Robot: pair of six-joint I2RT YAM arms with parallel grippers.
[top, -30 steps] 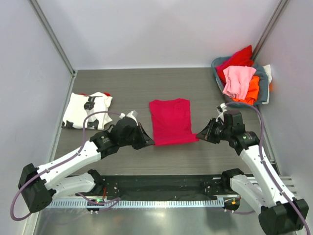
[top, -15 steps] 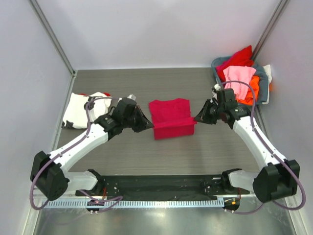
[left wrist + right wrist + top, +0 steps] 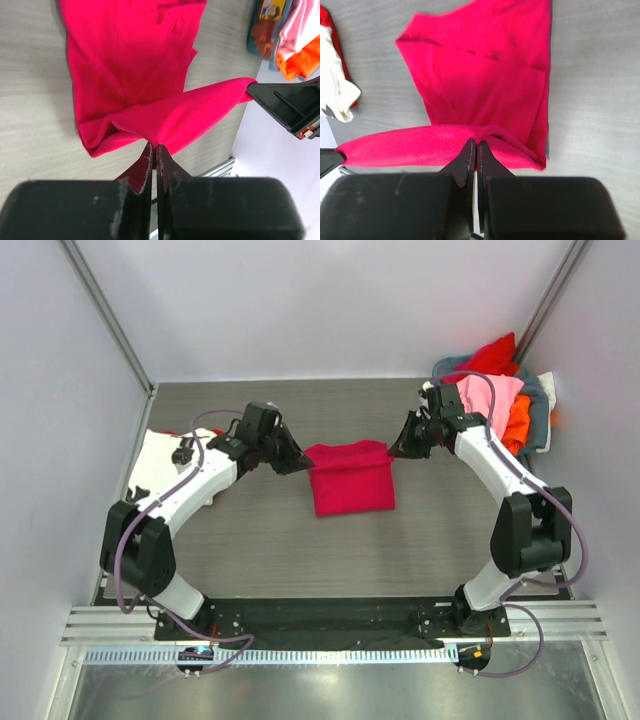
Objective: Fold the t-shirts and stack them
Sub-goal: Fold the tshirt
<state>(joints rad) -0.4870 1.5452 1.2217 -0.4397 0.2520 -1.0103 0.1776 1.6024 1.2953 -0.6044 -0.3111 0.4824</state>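
Observation:
The crimson-magenta t-shirt (image 3: 350, 478) lies mid-table, folded over on itself. My left gripper (image 3: 297, 460) is shut on its far left corner, pinching the cloth (image 3: 165, 117) between the fingertips. My right gripper (image 3: 398, 446) is shut on its far right corner, with cloth (image 3: 445, 142) stretched between the two grippers. The white t-shirt with black and red markings (image 3: 160, 465) lies folded at the left edge, partly hidden by my left arm, and shows in the right wrist view (image 3: 332, 85). Red, pink and orange t-shirts (image 3: 495, 400) fill the basket.
The grey-blue basket (image 3: 538, 408) stands in the far right corner against the wall. Grey walls close the table on the left, back and right. The black rail (image 3: 330, 620) with the arm bases runs along the near edge.
Both grippers have carried the near hem of the crimson-magenta t-shirt away from the arm bases and over to its far edge, folding it in half. The arms are now stretched far out.

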